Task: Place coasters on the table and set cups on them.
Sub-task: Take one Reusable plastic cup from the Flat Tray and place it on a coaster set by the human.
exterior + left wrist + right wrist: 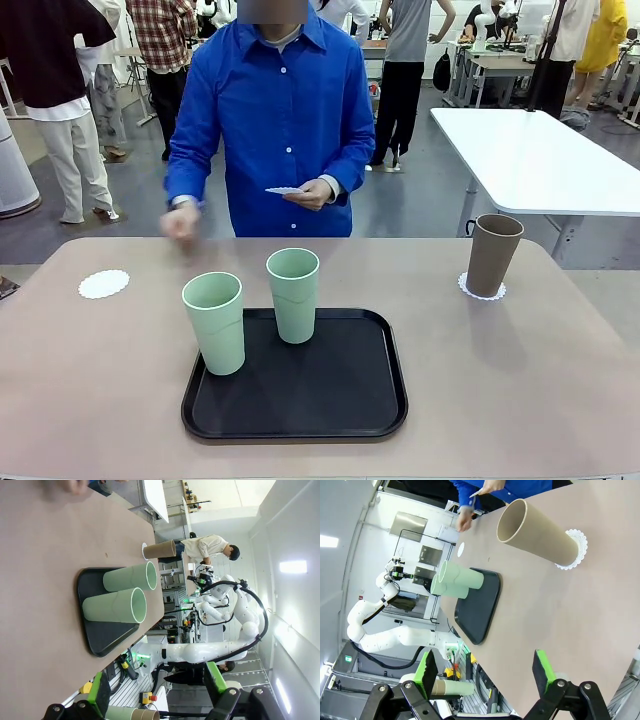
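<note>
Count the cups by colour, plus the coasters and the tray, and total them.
Mint green cups: 2
Brown cup: 1
White coasters: 3
Black tray: 1
Total: 7

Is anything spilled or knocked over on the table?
No, nothing stands out. The brown cup stands upright on its coaster, both green cups stand upright on the black tray, and one bare coaster lies flat on the table.
</note>
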Action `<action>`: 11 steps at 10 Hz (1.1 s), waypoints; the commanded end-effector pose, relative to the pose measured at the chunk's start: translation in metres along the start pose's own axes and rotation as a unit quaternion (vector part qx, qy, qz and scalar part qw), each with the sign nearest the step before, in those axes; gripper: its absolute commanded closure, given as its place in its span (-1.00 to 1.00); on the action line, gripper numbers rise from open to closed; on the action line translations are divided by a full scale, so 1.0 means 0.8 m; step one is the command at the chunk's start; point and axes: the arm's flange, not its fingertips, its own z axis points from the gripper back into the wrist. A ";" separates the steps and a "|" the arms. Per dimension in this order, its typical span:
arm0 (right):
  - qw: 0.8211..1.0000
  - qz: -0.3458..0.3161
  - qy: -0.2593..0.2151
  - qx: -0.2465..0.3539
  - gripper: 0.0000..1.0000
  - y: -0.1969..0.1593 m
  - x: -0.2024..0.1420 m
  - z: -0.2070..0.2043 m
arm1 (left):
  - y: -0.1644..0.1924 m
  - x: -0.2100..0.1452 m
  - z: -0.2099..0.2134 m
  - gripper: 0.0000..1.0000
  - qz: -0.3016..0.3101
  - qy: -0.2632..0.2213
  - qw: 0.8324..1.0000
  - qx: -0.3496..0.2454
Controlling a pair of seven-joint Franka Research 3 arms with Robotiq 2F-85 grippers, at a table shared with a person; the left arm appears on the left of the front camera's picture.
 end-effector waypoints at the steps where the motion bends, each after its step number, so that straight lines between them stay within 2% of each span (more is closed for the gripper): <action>1: 1.000 -0.002 0.004 -0.008 -1.00 0.003 0.000 0.002 | -0.002 0.000 0.002 -1.00 -0.006 -0.002 1.000 -0.007; 10: 1.000 -0.002 0.004 -0.008 -1.00 0.003 0.000 0.002 | 0.000 0.000 0.000 -1.00 0.000 0.000 1.000 0.000; 11: 1.000 -0.002 0.004 -0.008 -1.00 0.003 0.000 0.002 | -0.005 0.007 -0.013 -1.00 -0.057 0.003 0.997 0.052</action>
